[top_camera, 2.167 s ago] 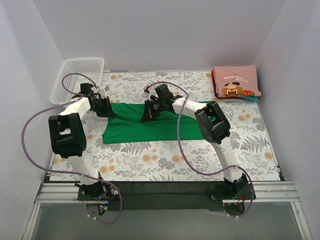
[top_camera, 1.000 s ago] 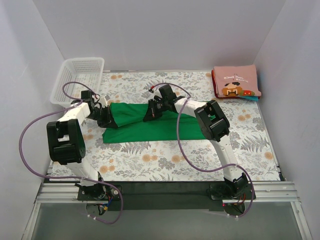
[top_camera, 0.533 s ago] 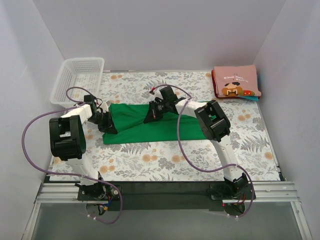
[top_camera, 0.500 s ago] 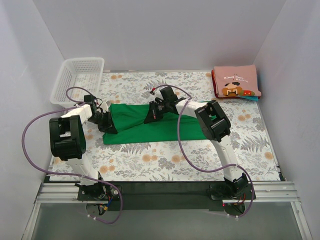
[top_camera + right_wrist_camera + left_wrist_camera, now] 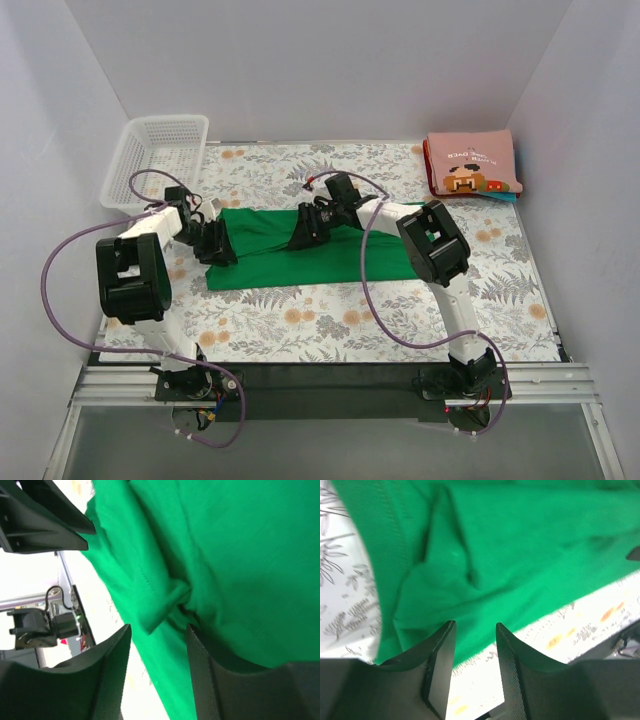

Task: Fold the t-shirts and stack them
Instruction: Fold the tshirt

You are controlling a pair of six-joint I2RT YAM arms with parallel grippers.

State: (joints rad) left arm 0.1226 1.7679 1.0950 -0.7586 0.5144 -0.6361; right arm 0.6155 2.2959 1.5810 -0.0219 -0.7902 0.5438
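From above, the green t-shirt (image 5: 300, 258) lies part-folded on the tabletop (image 5: 300, 325). The left tool (image 5: 213, 243) is at its left end and the right tool (image 5: 305, 232) at mid-cloth, placed to lay the fold flat. The pink t-shirt (image 5: 472, 165) waits folded at far right. In the left wrist view the jaws are parted and empty. In the right wrist view they are parted over a pucker, seemingly not pinching it.
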